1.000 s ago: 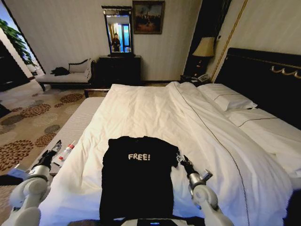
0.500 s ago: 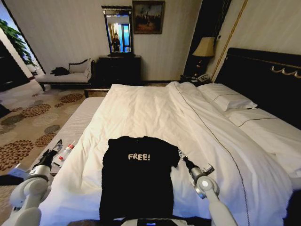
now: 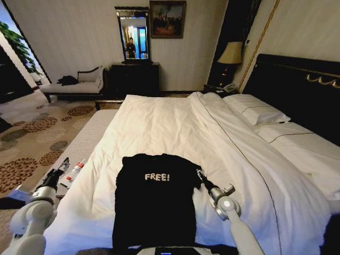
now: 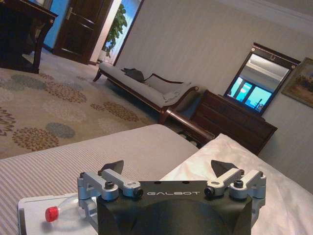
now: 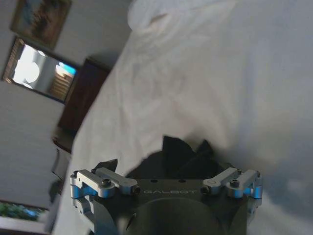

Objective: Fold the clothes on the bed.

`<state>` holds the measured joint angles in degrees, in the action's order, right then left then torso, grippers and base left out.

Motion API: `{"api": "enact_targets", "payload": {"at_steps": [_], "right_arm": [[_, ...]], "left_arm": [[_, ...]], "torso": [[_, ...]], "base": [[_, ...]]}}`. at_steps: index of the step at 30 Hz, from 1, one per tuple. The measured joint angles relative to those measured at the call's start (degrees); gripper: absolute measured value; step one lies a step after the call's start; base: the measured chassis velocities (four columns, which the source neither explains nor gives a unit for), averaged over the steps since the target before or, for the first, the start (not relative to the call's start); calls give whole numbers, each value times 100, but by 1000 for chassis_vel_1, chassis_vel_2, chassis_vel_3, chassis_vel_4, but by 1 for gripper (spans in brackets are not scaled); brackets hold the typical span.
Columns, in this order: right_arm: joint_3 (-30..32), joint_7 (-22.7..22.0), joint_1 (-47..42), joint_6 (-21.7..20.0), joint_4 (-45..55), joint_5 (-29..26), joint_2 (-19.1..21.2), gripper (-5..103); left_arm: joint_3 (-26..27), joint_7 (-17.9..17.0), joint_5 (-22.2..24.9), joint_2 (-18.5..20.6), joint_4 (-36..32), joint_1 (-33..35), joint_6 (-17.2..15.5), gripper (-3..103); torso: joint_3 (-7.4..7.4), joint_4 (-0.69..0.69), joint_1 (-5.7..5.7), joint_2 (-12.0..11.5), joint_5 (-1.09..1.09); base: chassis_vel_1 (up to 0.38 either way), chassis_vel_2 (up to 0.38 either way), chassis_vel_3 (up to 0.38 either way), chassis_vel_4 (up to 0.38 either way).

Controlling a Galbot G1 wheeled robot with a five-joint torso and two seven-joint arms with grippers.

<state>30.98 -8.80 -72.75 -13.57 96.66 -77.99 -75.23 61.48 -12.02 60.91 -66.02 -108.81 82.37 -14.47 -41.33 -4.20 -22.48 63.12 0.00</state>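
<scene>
The right tool point(image 3: 200, 174) is at the T-shirt's point(image 3: 154, 196) right sleeve, fingers spread wide in the wrist view with the dark sleeve cloth bunched between them and nothing pinched yet. The step looks like taking that sleeve to fold it inward, and to do it well the tool wants to bite only the shirt fabric, low and at the sleeve's outer edge, not the white duvet under it; a shallow pinch would likely let soft cloth slip, a deep one could drag the bedding along. Then a lift just clear of the bed point(image 3: 175, 122) and a carry straight across toward the chest, so the body of the shirt stays put. The left tool point(image 3: 60, 169) waits off the bed's left side above the striped bench point(image 3: 79, 143), fingers apart and empty, beside a small tray with a red-capped bottle point(image 3: 76, 170). The shirt is black, short-sleeved, white "FREE!" on the chest, lying flat and face up at the near edge of the bed, collar toward the far side, hem toward the robot, small against all that white bedding, a few soft wrinkles down its left edge.
</scene>
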Motion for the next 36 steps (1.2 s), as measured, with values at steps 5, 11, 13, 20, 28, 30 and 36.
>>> {"api": "enact_targets", "payload": {"at_steps": [5,11,13,20,28,30,36], "right_arm": [[63,119,82,86,60,-196,-20,100],[286,226,110,169,408,-429,-8,100],[360,253,111,180,511,-509,7,100],[959,392,60,328,702,-531,280,100],[957,371,-339,472,896,555,338,100],[884,282,-472,609,1085,1048,301,100],[867,126,-545,1011,1429,2025,358,100]], "left_arm": [[4,-6,-2,11,0,-8,-4,100],[-5,-8,-17,4,1,-9,-7,100],[-10,-8,-20,1,2,-9,-7,100],[-16,-8,-15,9,-12,-8,-7,100],[-52,-11,-89,18,-5,-25,-25,100],[-148,-20,-307,4,18,10,-101,100],[-698,20,-37,-271,-739,348,-512,100]], "torso": [[0,0,0,0,0],[0,0,0,0,0],[0,0,0,0,0],[0,0,0,0,-1],[1,-1,0,0,1],[1,-1,0,0,0],[1,0,0,0,2]], "base": [[0,0,0,0],[0,0,0,0],[0,0,0,0],[0,0,0,0],[0,0,0,0],[0,0,0,0],[0,0,0,0]]}}
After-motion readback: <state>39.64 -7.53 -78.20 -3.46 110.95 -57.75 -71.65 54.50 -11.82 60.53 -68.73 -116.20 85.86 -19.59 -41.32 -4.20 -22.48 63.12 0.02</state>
